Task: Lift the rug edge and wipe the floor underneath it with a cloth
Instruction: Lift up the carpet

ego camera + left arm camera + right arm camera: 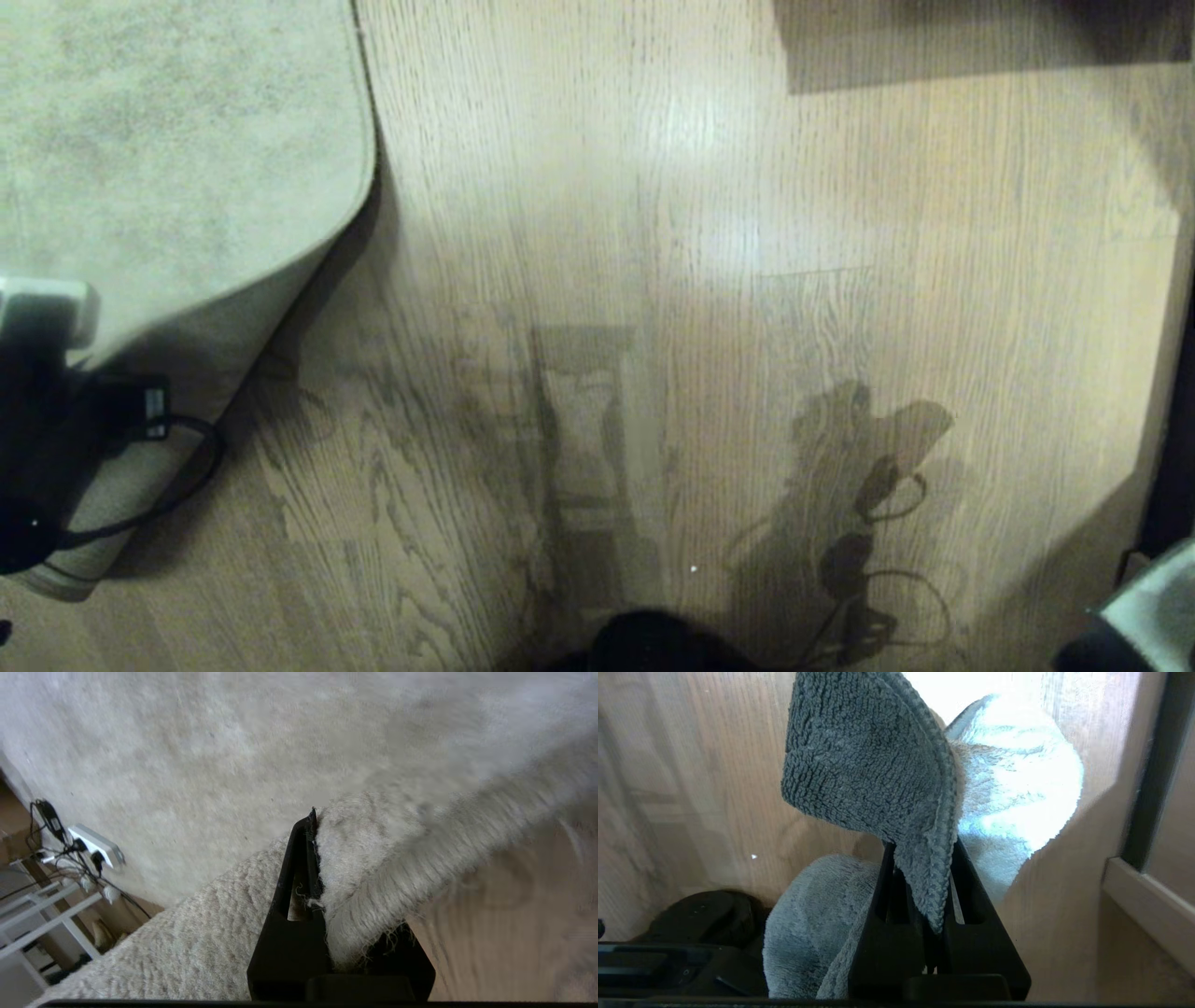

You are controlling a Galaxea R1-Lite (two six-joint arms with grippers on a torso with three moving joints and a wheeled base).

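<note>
Wood floor (709, 233) lies bare where my left end effector (317, 868) grips the lifted rug edge (373, 868); my right end effector (924, 891) clamps the cloth (868, 765), wiping not begun.

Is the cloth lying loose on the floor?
No: in the right wrist view the cloth is pinched in the shut right pincer, above the floor.

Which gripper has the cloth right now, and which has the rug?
The right gripper holds the cloth, grey side and pale side both showing. The left gripper is clamped on the rug edge, lifted off the floor.
</note>
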